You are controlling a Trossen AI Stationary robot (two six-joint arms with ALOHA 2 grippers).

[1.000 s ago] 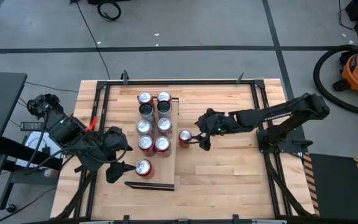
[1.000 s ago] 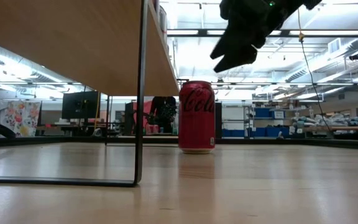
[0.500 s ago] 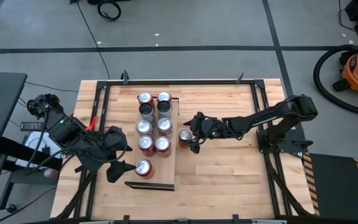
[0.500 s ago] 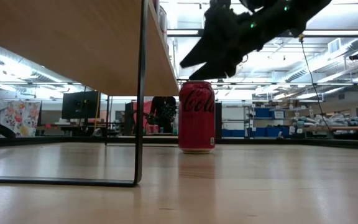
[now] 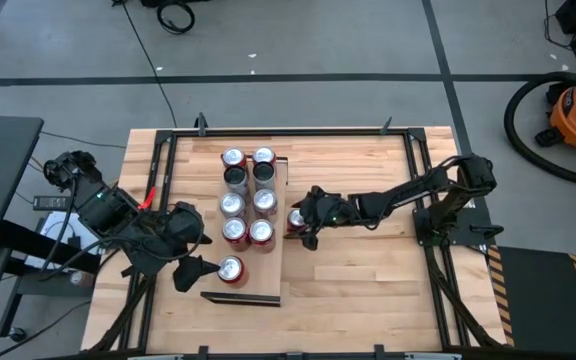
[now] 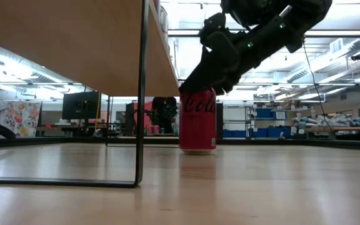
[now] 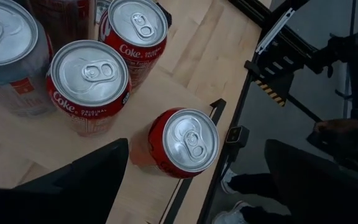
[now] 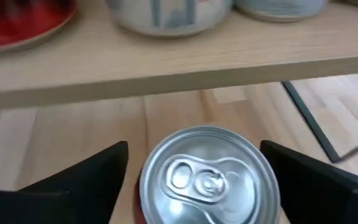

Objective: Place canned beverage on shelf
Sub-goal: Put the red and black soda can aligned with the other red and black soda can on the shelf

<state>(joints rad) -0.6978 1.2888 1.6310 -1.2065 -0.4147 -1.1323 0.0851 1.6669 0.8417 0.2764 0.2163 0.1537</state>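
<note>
A red Coca-Cola can (image 5: 296, 217) stands upright on the tabletop just right of the shelf (image 5: 258, 280); it also shows in the low view (image 6: 197, 122). My right gripper (image 5: 307, 222) is open and low over it. Its fingers stand on either side of the can's silver top (image 8: 207, 174), with a gap on each side. Several cans stand on the shelf. One red can (image 5: 230, 270) stands alone near the shelf's near end. My left gripper (image 5: 204, 256) is open beside that can (image 7: 184, 142), apart from it.
The shelf's long edge (image 8: 166, 68) lies close behind the can on the table, with cans (image 8: 166, 12) standing on it. The shelf's dark wire leg (image 6: 141, 94) stands on the tabletop. Bare wood (image 5: 358, 280) lies to the right and near side.
My right gripper has gone toward the table's left edge and down to the can beside the shelf. Its open fingers now stand on either side of the can's top. The can has stayed in place.
</note>
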